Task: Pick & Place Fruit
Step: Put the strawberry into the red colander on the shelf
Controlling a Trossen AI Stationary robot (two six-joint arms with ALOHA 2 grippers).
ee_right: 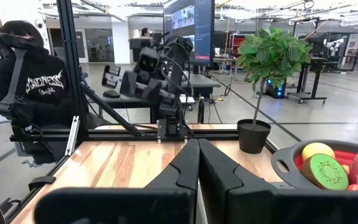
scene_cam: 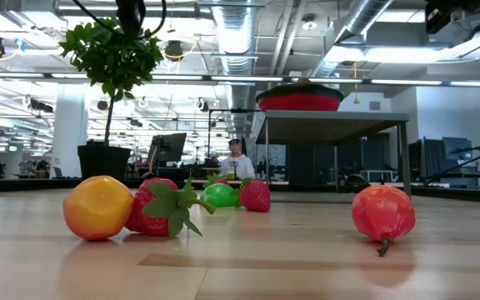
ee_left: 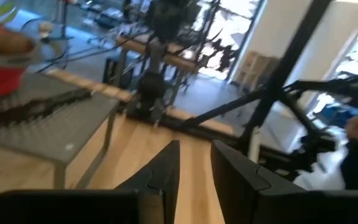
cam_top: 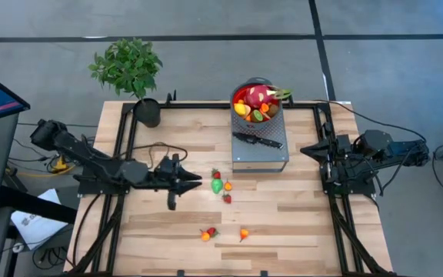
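left hand: slightly parted, empty, beside green fruit | right hand: clenched, empty, worktop edge | knife on grey stand beside bowl

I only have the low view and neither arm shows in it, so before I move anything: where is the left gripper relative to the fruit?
Observer: From above, the left gripper sits just left of the green fruit in the central cluster, apart from it.
Operator: Is it carrying anything?
Observer: No. Its wrist view shows a narrow gap between the fingers, with only the wooden table visible through it.
Operator: What's inside the red bowl up on the stand?
Observer: The bowl already holds several fruits, including the dragon fruit. A black-handled knife lies on the stand in front of it.
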